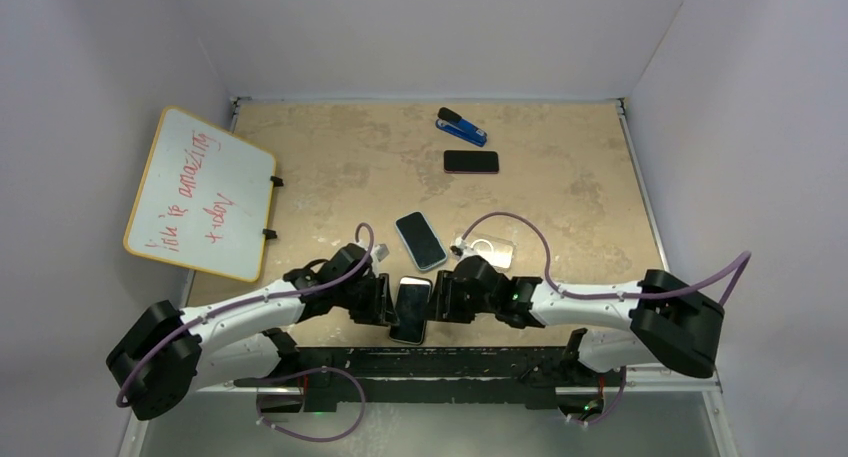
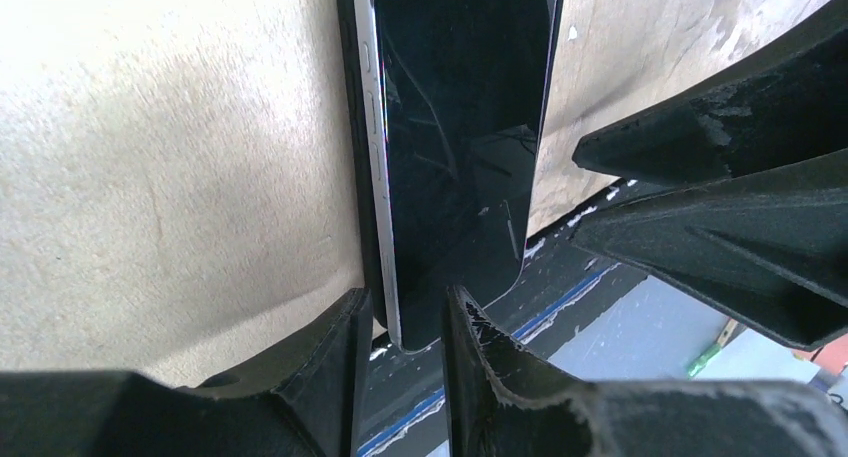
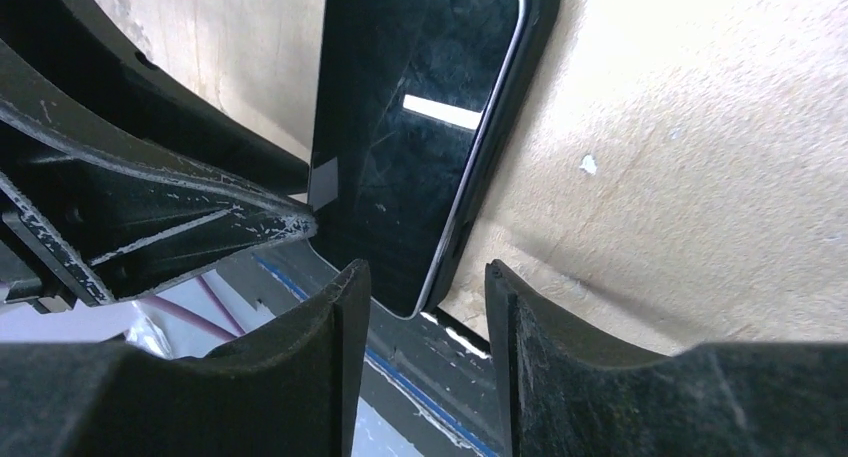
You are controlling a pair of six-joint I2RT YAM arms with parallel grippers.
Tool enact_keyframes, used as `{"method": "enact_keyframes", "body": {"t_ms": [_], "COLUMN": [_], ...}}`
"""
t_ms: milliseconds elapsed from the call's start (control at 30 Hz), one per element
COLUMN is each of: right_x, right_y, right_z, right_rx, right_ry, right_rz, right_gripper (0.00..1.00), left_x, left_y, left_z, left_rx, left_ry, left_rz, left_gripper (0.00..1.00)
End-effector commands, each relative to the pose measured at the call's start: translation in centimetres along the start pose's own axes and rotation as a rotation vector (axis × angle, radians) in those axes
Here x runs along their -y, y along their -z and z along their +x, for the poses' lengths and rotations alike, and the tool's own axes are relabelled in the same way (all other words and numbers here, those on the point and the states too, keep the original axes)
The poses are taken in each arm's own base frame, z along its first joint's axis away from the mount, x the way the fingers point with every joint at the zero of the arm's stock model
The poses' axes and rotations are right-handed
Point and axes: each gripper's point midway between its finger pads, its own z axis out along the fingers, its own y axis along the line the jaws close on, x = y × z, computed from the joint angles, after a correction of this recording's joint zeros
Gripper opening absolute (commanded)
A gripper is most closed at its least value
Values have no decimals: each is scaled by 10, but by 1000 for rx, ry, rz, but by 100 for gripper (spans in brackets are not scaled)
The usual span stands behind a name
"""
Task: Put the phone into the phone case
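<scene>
A dark-screened phone (image 1: 411,309) lies at the table's near edge between both grippers, its near end right by the black mounting bar. In the wrist views the phone (image 2: 460,127) (image 3: 410,147) has a silver side edge and its left side sticks up out of a black case. My left gripper (image 1: 388,302) (image 2: 405,307) is at its left side, fingers straddling the near corner with small gaps. My right gripper (image 1: 437,302) (image 3: 425,282) is at the right side, its jaws part open and touching nothing.
A second phone with a light rim (image 1: 420,240) and a clear case (image 1: 490,249) lie just behind the grippers. Farther back are a black phone (image 1: 471,161) and a blue stapler (image 1: 461,127). A whiteboard (image 1: 200,192) leans at the left.
</scene>
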Motion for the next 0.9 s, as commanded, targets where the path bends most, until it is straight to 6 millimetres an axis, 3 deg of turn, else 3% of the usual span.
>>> {"method": "enact_keyframes", "body": {"t_ms": [0, 133, 367, 467, 600, 700, 867], "right_x": [-5, -6, -6, -4, 8, 20, 24], "right_y": [-4, -10, -16, -13, -1, 7, 18], "right_z": [12, 17, 19, 15, 4, 3, 2], "right_rx": [-34, -49, -40, -19, 49, 66, 77], "right_ry": [-12, -11, -7, -4, 4, 7, 0], "right_rz": [-13, -7, 8, 19, 83, 130, 139], "right_gripper": [47, 44, 39, 34, 27, 27, 31], "left_x": [10, 9, 33, 39, 48, 42, 33], "left_y": [-1, -6, -17, -23, -22, -12, 4], "left_z": [5, 8, 9, 12, 11, 7, -7], "left_rx": [-9, -17, -6, -1, 33, 73, 147], "left_ry": [5, 18, 9, 8, 33, 52, 58], "left_rz": [59, 65, 140, 133, 150, 115, 78], "left_gripper": [32, 23, 2, 1, 10, 24, 41]}}
